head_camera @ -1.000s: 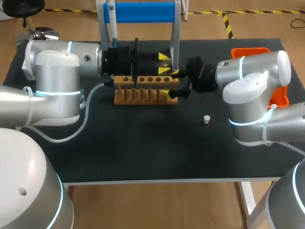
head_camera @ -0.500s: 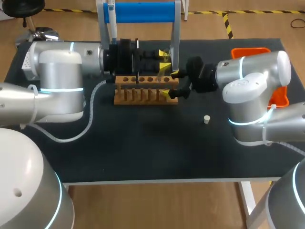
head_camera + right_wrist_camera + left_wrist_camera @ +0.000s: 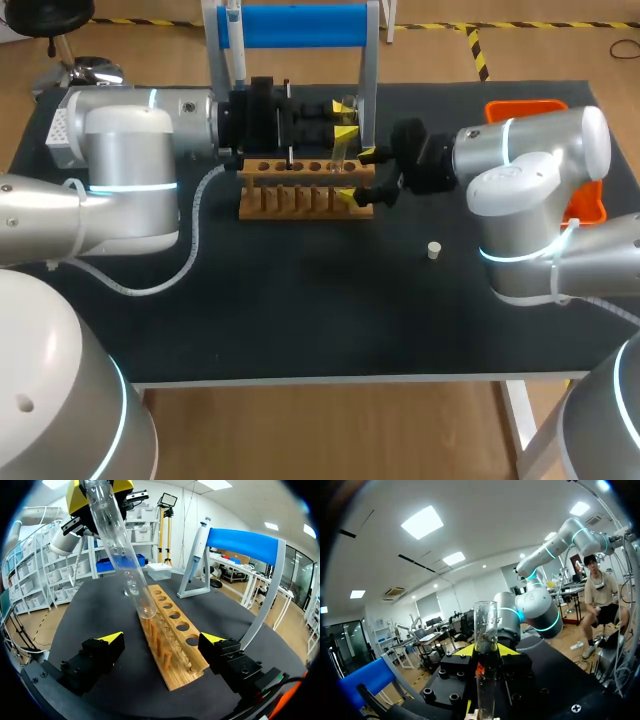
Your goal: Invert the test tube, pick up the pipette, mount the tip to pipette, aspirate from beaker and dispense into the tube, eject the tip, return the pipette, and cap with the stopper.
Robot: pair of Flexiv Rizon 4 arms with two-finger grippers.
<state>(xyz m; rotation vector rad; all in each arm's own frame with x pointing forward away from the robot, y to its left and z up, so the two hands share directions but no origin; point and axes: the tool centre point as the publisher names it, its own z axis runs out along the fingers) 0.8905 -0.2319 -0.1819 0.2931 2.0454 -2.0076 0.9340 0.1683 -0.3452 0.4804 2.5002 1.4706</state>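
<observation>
The left arm (image 3: 130, 170) reaches in from the left along the far side, the left gripper (image 3: 343, 125) clamped on the test tube (image 3: 117, 540). The right gripper (image 3: 364, 174) faces it from the right, fingers wide apart.

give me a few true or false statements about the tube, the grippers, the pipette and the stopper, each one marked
1. The left gripper is shut on the test tube. True.
2. The test tube stands in a hole of the rack. False: it is held tilted over the rack.
3. The right gripper holds the pipette. False: it is open at the rack's end, and the pipette hangs on its stand.
4. The stopper lies on the table, apart from the rack. True.
</observation>
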